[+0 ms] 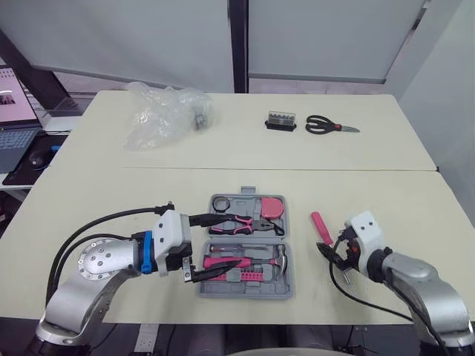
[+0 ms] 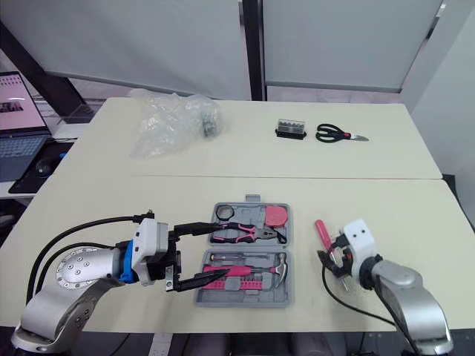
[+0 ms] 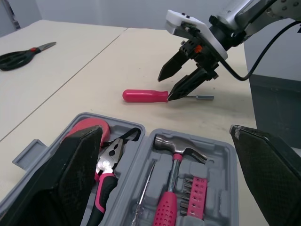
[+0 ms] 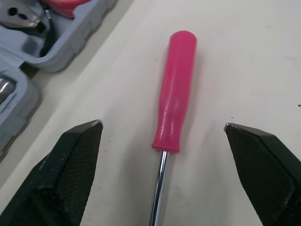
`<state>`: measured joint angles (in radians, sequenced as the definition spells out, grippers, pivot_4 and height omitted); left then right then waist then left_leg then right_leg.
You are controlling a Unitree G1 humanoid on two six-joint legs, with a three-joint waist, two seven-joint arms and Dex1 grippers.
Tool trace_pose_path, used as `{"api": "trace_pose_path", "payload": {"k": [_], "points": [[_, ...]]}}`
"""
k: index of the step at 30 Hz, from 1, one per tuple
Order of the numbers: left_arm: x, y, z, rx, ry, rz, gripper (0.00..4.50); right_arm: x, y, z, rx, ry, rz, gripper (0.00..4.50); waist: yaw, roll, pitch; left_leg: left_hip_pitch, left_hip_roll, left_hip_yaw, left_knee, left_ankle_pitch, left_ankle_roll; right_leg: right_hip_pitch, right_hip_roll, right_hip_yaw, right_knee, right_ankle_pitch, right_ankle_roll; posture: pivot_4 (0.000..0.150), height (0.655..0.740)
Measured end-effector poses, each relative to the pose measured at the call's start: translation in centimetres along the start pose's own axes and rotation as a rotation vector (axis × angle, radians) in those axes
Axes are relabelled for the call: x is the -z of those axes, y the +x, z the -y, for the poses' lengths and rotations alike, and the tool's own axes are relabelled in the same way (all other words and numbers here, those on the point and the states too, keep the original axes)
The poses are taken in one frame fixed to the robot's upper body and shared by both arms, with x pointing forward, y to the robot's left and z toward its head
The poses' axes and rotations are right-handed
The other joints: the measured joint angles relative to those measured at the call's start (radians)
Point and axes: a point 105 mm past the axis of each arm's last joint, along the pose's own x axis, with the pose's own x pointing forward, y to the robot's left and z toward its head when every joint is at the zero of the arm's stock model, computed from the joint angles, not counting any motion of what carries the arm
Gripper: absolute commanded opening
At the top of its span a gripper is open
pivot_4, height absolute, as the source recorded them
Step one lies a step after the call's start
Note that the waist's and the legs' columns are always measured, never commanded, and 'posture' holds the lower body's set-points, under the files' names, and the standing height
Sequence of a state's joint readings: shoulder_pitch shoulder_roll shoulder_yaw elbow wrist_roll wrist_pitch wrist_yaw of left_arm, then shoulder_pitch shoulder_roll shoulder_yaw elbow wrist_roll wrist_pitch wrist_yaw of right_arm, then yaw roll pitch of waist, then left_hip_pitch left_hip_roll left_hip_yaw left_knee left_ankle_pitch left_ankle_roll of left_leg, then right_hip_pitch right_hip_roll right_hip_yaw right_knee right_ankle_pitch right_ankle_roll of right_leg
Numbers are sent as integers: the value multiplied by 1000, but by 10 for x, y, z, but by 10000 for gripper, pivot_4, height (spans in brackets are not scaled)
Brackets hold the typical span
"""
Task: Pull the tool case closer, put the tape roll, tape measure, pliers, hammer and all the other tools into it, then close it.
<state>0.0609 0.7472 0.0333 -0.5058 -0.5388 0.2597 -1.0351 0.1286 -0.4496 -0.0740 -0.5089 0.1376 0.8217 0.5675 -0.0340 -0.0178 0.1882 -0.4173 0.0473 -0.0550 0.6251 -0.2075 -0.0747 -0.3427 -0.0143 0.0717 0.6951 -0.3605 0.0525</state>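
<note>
Your left gripper (image 1: 214,246) is open wide at the left edge of the open tool case (image 1: 249,291). The pliers (image 1: 237,222) and hammer (image 1: 245,261) lie inside. The pink screwdriver (image 1: 321,227) lies on the table (image 1: 148,193) just right of the case. Your right gripper (image 4: 162,125) is open wide, one finger on each side of the screwdriver.

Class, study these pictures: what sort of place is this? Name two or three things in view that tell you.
Probably an office or lab room rather than a workshop: plain pale tables pushed together, a laptop and mouse off to one side, and blank wall panels behind.
</note>
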Motion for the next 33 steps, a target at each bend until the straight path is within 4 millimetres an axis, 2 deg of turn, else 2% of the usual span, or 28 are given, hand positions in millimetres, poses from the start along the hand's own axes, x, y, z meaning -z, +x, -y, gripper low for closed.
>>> {"api": "trace_pose_path", "payload": {"k": [3,10,13,16,21,28,31,33], "points": [[0,-5,3,27,-33,1,45000,9,2,0,5,-19,33,44407,-5,0,0,1,0,0,0,0,0,0,0,0,1,0,0,1500,7400],[4,-18,7,80,-65,-3,45000,7,20,4,73,19,136,44407,-6,0,0,1,0,0,-1,0,0,0,0,0,1,0,-1,1500,7400],[4,-20,7,84,-59,0,45000,14,25,4,92,34,126,44407,-5,0,0,1,1,0,-1,0,0,0,0,0,1,0,-1,1500,7400],[4,-20,7,93,-56,0,45000,16,28,0,102,53,129,38386,-3,0,0,1,1,0,-1,0,0,0,0,0,1,0,-1,1500,7400],[8,-23,6,87,-54,-5,45000,17,30,-1,136,89,140,22497,-1,0,0,1,1,0,-1,0,0,0,0,0,1,0,-1,1500,7400],[12,-26,4,80,-47,-17,45000,18,29,-2,148,94,140,7430,0,0,0,1,1,0,-1,0,0,0,0,0,1,0,-1,1500,7400],[15,-31,0,54,-44,-37,45000,19,25,-4,121,54,131,6865,0,0,0,1,1,0,-1,0,0,-1,0,0,1,0,-1,1500,7400],[17,-37,-2,35,-38,-65,45000,11,19,-4,90,-17,135,6866,-1,0,0,1,1,1,-1,0,0,-1,0,0,1,0,-1,1500,7400]]}}
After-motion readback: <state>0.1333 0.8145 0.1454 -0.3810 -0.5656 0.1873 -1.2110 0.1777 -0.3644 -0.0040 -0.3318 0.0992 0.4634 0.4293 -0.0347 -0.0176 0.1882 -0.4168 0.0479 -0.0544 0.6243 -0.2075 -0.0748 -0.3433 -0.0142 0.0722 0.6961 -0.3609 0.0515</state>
